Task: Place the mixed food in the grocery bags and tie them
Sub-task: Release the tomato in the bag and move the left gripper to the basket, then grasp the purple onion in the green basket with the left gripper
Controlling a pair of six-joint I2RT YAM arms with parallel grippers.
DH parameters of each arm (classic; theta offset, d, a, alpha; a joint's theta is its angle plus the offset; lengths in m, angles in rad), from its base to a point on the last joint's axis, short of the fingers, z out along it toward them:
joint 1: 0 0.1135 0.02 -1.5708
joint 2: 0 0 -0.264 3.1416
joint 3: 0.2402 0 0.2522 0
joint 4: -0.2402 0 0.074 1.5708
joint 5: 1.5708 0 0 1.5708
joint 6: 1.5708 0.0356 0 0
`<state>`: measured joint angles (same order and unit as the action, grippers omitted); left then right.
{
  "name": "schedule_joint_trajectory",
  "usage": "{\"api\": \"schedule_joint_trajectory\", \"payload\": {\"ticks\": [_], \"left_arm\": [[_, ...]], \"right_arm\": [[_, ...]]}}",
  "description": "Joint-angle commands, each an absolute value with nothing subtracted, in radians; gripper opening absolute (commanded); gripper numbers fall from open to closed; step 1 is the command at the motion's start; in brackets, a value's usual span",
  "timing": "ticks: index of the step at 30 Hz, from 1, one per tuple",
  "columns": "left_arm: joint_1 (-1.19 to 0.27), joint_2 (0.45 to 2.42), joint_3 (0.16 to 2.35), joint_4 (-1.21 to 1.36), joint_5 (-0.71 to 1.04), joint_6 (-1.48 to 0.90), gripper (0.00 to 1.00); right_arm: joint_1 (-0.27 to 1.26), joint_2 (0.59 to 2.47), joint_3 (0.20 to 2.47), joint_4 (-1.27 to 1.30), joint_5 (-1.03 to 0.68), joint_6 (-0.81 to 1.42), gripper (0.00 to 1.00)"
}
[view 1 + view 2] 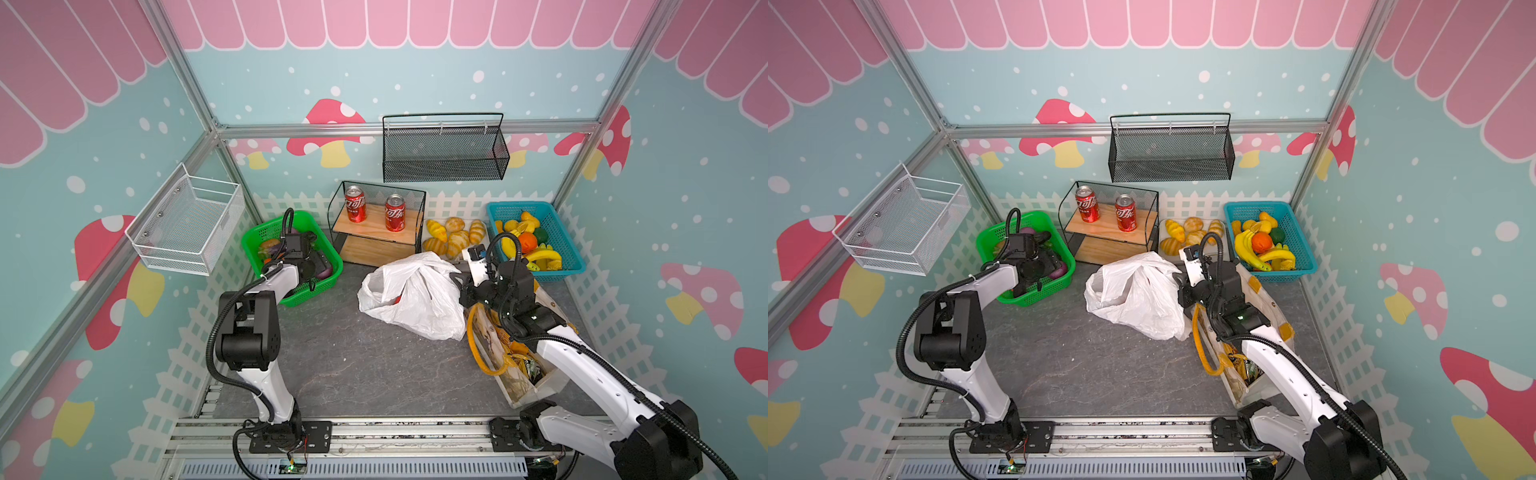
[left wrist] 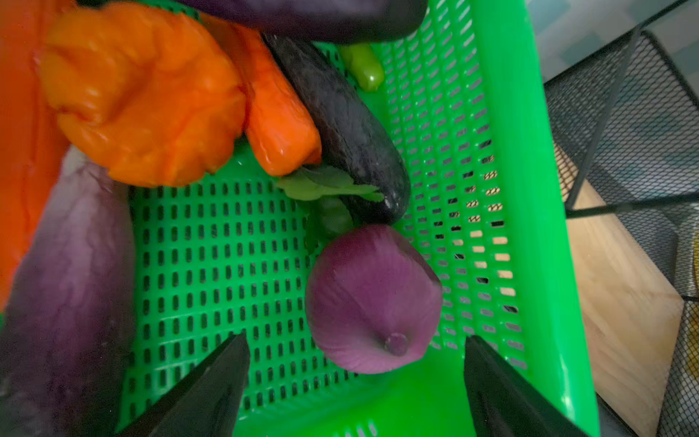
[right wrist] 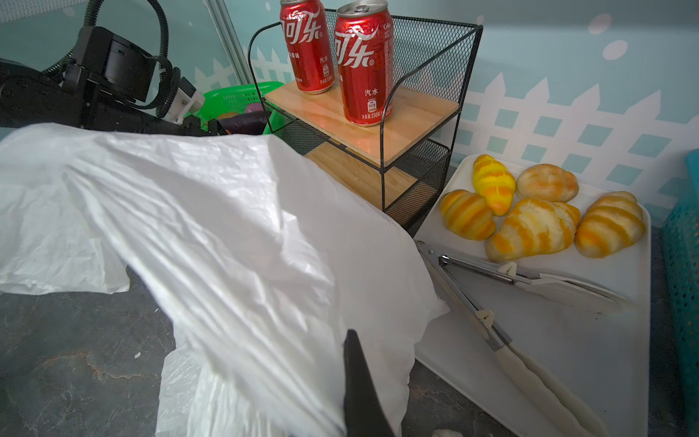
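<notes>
The job looks roughly half done. The thin white plastic bag (image 1: 411,295) lies slumped on the grey stone-look worktop (image 1: 353,365) just in front of the wire rack (image 1: 376,226). It is crinkled and translucent, and a red piece (image 1: 397,298) shows through its skin. The cream fabric tote (image 1: 515,390), with its yellow-orange handles, sits further from the rack, under the right arm, and shiny crinkly snack packets (image 1: 525,365) are inside it. Neither bag appears tied, and their handles lie loose.

More vegetables are left to move. They lie in the perforated green basket (image 2: 529,189) just beside the rack: a glossy, lumpy orange pumpkin (image 2: 143,98), a smooth carrot (image 2: 280,125) with soft green leaves, a dark aubergine (image 2: 351,140) and a rounded purple onion (image 2: 372,299) with fine ribs.

The left tool (image 2: 353,342) hangs inside the basket, spread wide and empty, with the onion lying between its fingers and seemingly not yet touched. The right tool (image 3: 351,348) is clamped on the plastic bag's edge, which it holds up on the side away from the basket, so that the film pulls into taut folds.
</notes>
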<state>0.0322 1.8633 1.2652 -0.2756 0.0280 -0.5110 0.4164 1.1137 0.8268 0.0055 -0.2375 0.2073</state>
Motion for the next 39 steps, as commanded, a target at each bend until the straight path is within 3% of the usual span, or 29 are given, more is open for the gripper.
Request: {"api": "schedule_joint_trajectory", "payload": {"ticks": [1, 12, 17, 23, 33, 39], "left_arm": [[0.032, 1.891, 1.321, -0.276, 0.078, -0.502, 0.93], [0.024, 1.967, 1.302, -0.278, 0.101, -0.511, 0.95], [0.023, 1.989, 1.309, -0.297, 0.094, -0.502, 0.84], [0.025, 1.959, 1.322, -0.294, 0.072, -0.499, 0.61], [0.023, 1.584, 1.125, -0.190, -0.031, -0.541, 0.47], [-0.023, 1.311, 0.928, -0.189, -0.061, -0.546, 0.48]], "right_arm": [[0.408, 1.132, 0.815, 0.033, -0.264, 0.205, 0.00], [0.403, 1.143, 0.815, 0.035, -0.269, 0.206, 0.00], [0.403, 1.144, 0.815, 0.037, -0.276, 0.207, 0.00], [0.403, 1.137, 0.810, 0.038, -0.288, 0.212, 0.00], [0.403, 1.117, 0.807, 0.029, -0.283, 0.219, 0.00], [0.403, 1.123, 0.810, 0.029, -0.288, 0.225, 0.00]]}}
